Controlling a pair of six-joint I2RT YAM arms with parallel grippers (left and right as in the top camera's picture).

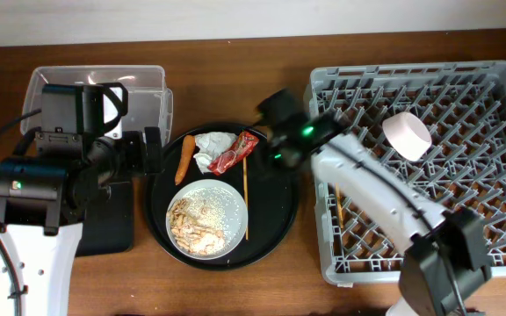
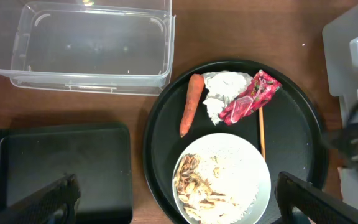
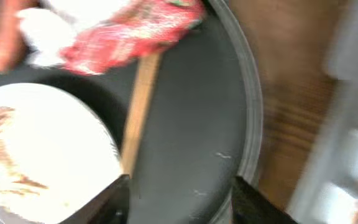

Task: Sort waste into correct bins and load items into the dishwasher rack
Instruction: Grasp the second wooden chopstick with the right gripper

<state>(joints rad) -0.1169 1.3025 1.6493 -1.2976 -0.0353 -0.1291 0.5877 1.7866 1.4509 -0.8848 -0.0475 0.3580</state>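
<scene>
On the round black tray (image 1: 275, 206) lie an orange carrot piece (image 1: 184, 160), a crumpled white napkin (image 1: 213, 147), a red wrapper (image 1: 234, 154), one wooden chopstick (image 1: 245, 197) and a speckled plate (image 1: 235, 204) heaped with rice and scraps (image 1: 196, 226). My left gripper (image 2: 179, 208) is open and empty, high up, left of the plate (image 2: 263, 168). My right gripper (image 3: 182, 202) is open and empty over the tray's right side, just right of the chopstick (image 3: 138, 106) and below the wrapper (image 3: 129, 34). The clear tub (image 1: 148, 83) and flat black tray (image 1: 117, 224) are at the left. A thin wooden stick (image 1: 341, 213) lies in the rack (image 1: 499, 219).
A pale round vessel (image 1: 408, 134), cup or bowl I cannot tell, lies on its side in the rack's back part. My left arm covers part of the tub and the flat black tray. The right arm stretches across the rack's left edge. The right wrist view is blurred.
</scene>
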